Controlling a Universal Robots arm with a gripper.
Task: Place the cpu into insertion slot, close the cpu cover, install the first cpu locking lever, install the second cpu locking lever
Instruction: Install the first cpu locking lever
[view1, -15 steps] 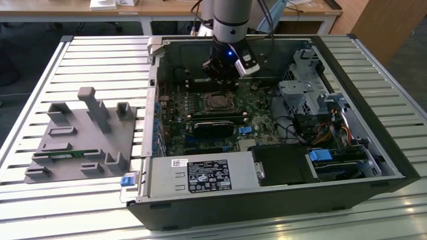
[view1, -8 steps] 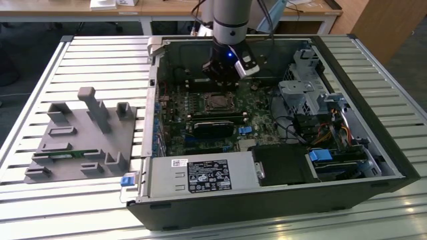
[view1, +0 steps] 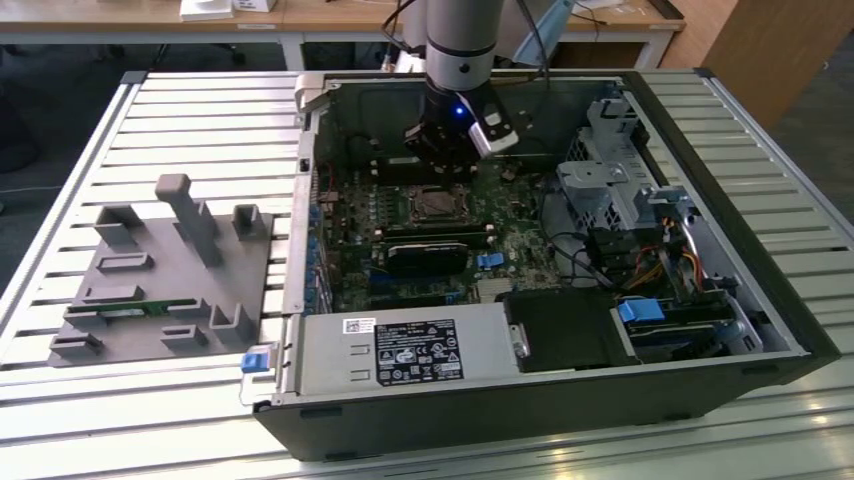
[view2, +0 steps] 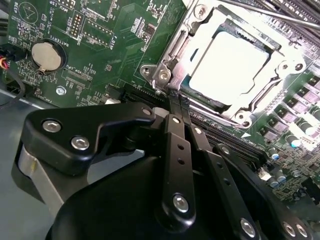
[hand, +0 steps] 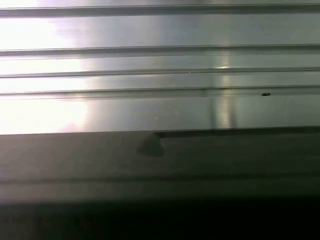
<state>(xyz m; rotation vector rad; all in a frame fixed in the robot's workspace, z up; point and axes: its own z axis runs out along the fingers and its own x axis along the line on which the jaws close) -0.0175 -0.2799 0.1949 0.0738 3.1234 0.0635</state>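
Hovering just beside the silver-rimmed square insertion slot (view2: 235, 65), we keep our black gripper (view2: 177, 102) clenched on nothing, fingertips pressed together. The dull silver-grey square cpu (view2: 227, 62) sits inside that slot, the thin silver cover frame (view2: 175, 47) lowered around it, probably to hold it seated.

Dull silver-grey square cpu (view2: 229, 66) partly overlapped by thin silver metal cpu cover (view2: 175, 47); black gripper (view2: 176, 102) body cut off at 6 o'clock.
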